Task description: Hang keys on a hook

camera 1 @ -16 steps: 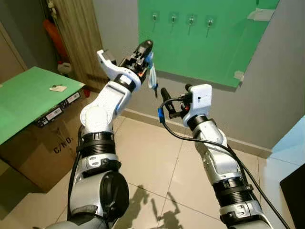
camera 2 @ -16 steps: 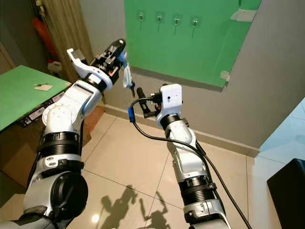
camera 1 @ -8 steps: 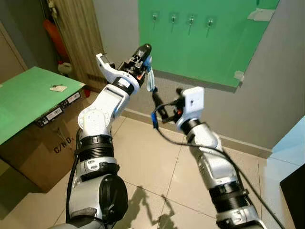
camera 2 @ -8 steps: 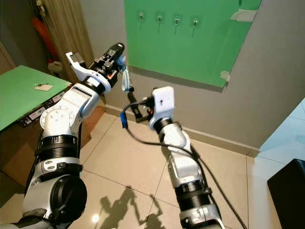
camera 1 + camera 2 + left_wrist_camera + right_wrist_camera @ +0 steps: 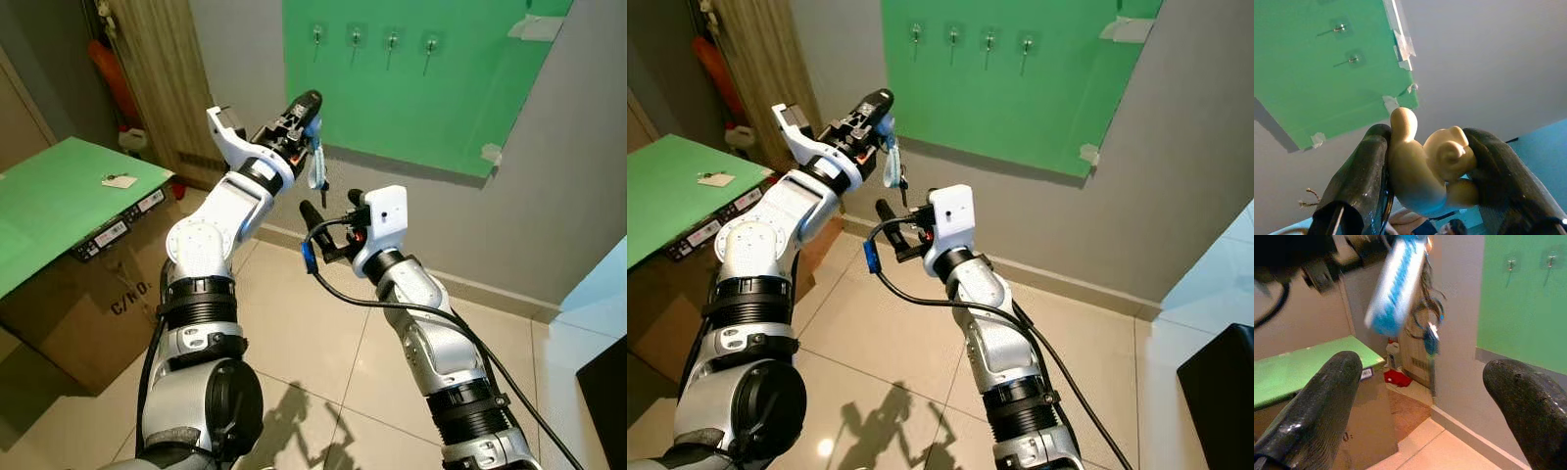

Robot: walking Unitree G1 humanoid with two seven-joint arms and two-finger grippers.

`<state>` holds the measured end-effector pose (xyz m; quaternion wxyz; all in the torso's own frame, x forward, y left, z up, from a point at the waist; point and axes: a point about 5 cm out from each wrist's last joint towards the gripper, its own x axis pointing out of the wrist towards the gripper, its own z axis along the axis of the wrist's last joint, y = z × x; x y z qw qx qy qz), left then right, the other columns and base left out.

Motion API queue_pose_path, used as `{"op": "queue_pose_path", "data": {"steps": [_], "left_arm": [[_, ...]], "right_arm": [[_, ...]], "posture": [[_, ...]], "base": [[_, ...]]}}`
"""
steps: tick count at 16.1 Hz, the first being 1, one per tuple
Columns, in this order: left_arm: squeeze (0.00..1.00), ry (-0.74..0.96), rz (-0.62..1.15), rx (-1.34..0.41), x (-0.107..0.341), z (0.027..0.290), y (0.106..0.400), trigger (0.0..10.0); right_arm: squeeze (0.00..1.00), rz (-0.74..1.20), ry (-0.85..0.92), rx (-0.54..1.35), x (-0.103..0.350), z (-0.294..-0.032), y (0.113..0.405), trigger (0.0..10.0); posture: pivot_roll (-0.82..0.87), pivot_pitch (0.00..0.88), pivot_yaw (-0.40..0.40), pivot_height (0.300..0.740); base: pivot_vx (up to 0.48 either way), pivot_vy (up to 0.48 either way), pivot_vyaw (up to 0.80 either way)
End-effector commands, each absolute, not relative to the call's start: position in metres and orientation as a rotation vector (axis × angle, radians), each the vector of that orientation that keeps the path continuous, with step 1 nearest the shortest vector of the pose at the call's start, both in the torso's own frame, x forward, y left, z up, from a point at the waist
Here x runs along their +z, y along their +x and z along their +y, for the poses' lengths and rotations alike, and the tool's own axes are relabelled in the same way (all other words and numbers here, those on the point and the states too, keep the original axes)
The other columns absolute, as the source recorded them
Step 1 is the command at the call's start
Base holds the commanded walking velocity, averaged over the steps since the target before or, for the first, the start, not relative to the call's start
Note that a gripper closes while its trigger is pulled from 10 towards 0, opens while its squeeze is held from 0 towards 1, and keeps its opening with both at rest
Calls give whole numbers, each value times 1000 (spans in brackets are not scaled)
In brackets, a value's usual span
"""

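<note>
A corner of a home fitted out for robot trials

Beige floor tiles (image 5: 313,313) meet a grey wall (image 5: 578,166) with a skirting board; a taped-up green panel (image 5: 411,98) carries four hooks (image 5: 373,41), a wooden door (image 5: 167,69) stands nearby, and a green sheet (image 5: 59,196) covers a cardboard box (image 5: 88,313).

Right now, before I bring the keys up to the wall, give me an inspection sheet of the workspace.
Surface: green board on the grey wall, tape at its corners.
Job's things: keys on a blue tag dangle from the left gripper, below and left of the four hooks; a cream figure on the bunch sits between the fingers.
Clutter: cardboard box under a green sheet, small tag on it.
Grippers: left shut, raised; right gripper open, just under the keys.
Cables: black cable along the right arm.
Surroundings: tiled floor, wooden door.
</note>
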<state>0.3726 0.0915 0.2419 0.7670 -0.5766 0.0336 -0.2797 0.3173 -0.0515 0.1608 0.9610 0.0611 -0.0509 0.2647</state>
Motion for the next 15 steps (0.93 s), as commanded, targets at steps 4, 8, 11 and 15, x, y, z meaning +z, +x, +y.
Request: {"op": "queue_pose_path", "data": {"steps": [4, 8, 11, 15], "left_arm": [[0, -1194, 84, -628, 240, 87, 371, 0], [0, -1180, 84, -631, 239, 85, 370, 0], [0, -1173, 83, -631, 238, 86, 370, 0], [0, -1166, 86, -635, 238, 84, 371, 0]], "right_arm": [[0, -117, 187, 530, 174, -53, 318, 10000], [0, -116, 204, 524, 177, -54, 319, 10000], [0, -111, 211, 520, 177, -53, 319, 10000], [0, -108, 233, 528, 178, -50, 319, 8078]], "posture": [[-128, 0, 89, 740], [-129, 0, 89, 740], [-128, 0, 92, 740], [-130, 0, 95, 740]], "base": [[0, 0, 0], [0, 0, 0], [0, 0, 0], [0, 0, 0]]}}
